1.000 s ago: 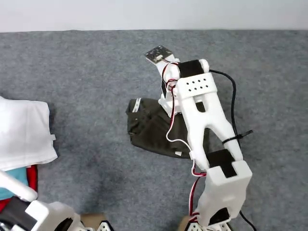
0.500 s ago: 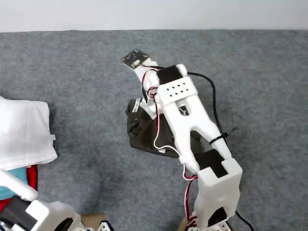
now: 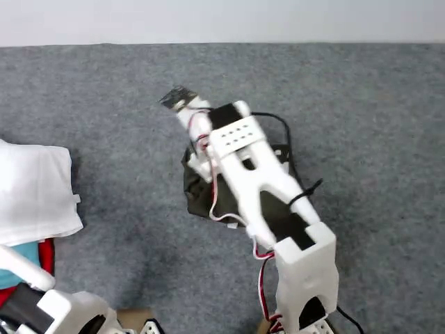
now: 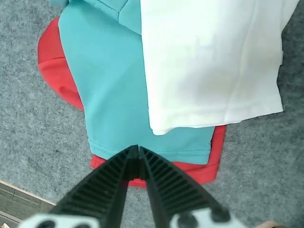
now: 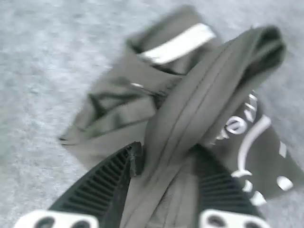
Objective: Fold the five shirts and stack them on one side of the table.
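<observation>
Dark shirt lies crumpled on the table under the right arm in the high view, and a white shirt tops the pile at the left edge. In the left wrist view, the left gripper, its jaws pressed together and holding nothing, hangs over the white shirt, teal shirt and red shirt. In the right wrist view, the right gripper is opening around a raised fold of the dark shirt.

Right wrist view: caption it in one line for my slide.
Right end effector opening around a raised fold of the dark olive fabric shirt above the grey felt table.
</observation>
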